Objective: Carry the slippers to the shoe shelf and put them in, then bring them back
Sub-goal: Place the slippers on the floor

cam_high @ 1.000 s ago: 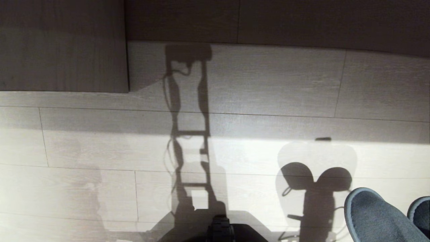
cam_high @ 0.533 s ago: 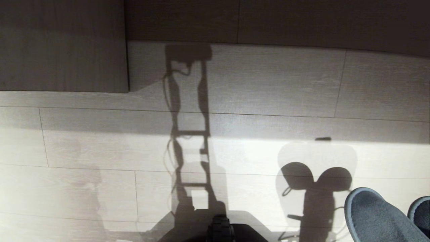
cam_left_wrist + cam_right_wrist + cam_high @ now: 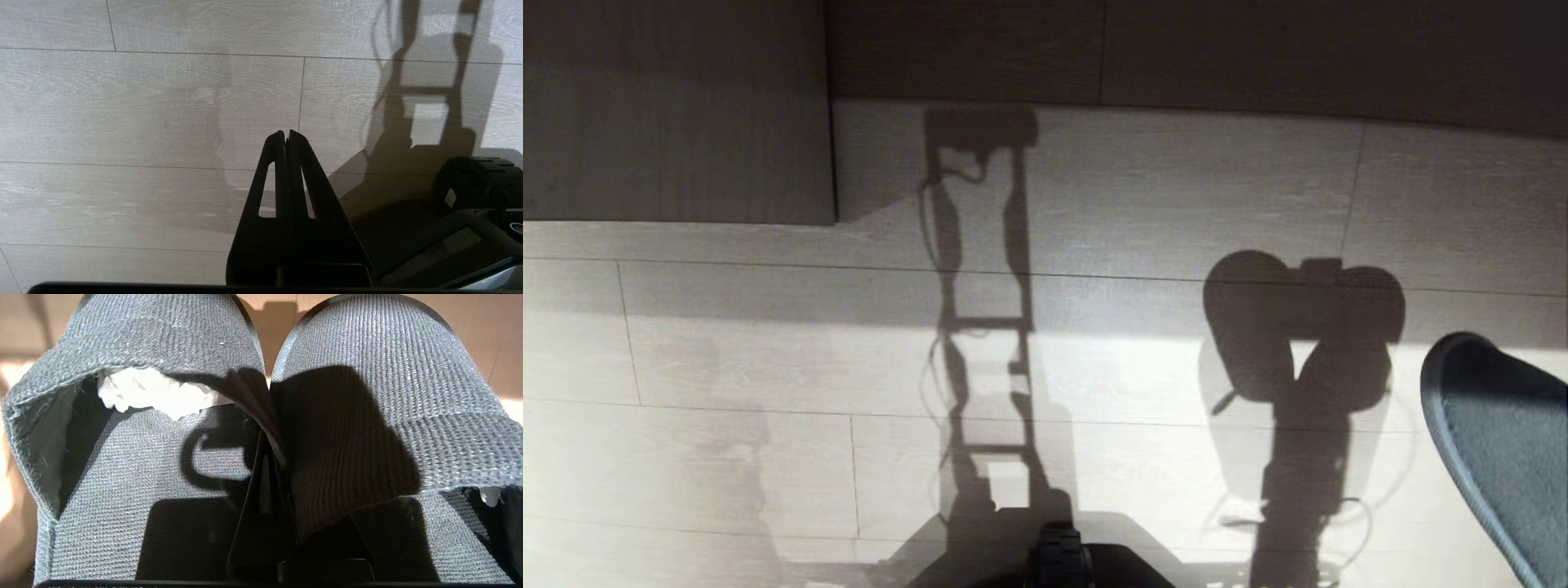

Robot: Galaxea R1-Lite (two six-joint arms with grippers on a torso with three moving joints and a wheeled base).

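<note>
Grey knitted fabric fills the right wrist view: the slippers (image 3: 261,428) sit side by side, toes pointing away from the camera, and the right hand (image 3: 267,457) is fully closed, pinching the two inner edges of the pair where they meet. White paper stuffing (image 3: 151,392) shows inside the opening of one slipper. In the head view only one slipper of the pair can be seen, at the right edge of the picture and lifted above the floor (image 3: 768,367), and the shadow of the pair and of the arm (image 3: 1298,343) falls on the pale wooden boards beside it. The left hand (image 3: 286,136) is also closed, its two fingers pressed together with nothing between them, and it hangs idle over the floor near the dark base of the robot (image 3: 470,192). Farther ahead, past the long shadow of the robot's torso (image 3: 980,286), a darker wooden panel (image 3: 678,114) and a shaded wall surface stand at the far edge of the floor. No low open compartment with a divider is visible in any view, so the shoe shelf cannot be located from here. Judged from this, the task is at an early stage: the slippers are grasped and off the floor, while carrying them to the shelf, putting them in and bringing them back all remain to do.
</note>
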